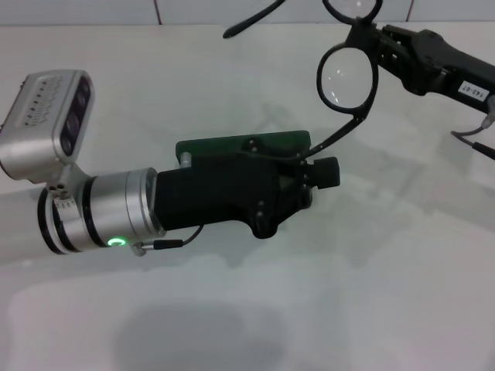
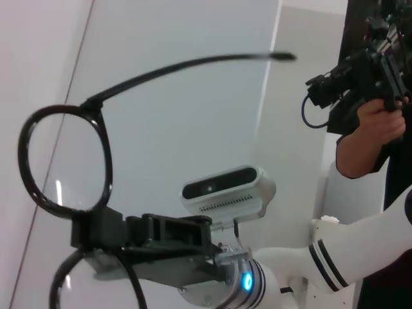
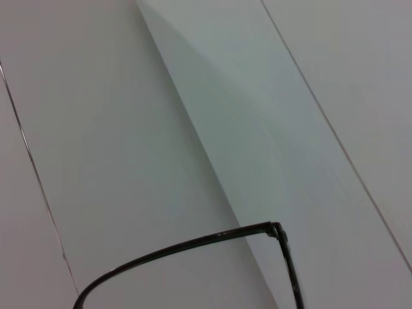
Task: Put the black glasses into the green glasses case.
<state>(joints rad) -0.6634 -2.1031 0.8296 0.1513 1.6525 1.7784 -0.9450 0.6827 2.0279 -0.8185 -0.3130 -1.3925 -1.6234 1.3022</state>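
The black glasses [image 1: 348,77] hang in the air at the far right, temple arms unfolded, one pointing down toward the case. My right gripper [image 1: 362,35] comes in from the far right and is shut on them at the bridge. The left wrist view looks up at the glasses [image 2: 64,161] and at the right gripper [image 2: 90,228] clamped between the two lenses. One temple arm of the glasses [image 3: 193,243] crosses the right wrist view. The green glasses case [image 1: 232,145] lies on the table, mostly covered by my left gripper [image 1: 313,174], which sits over its near side.
The white table [image 1: 348,270] spreads out around the case. My left arm's wrist camera [image 1: 50,116] sticks up at the left. In the left wrist view a person holding a black device stands beyond the right arm.
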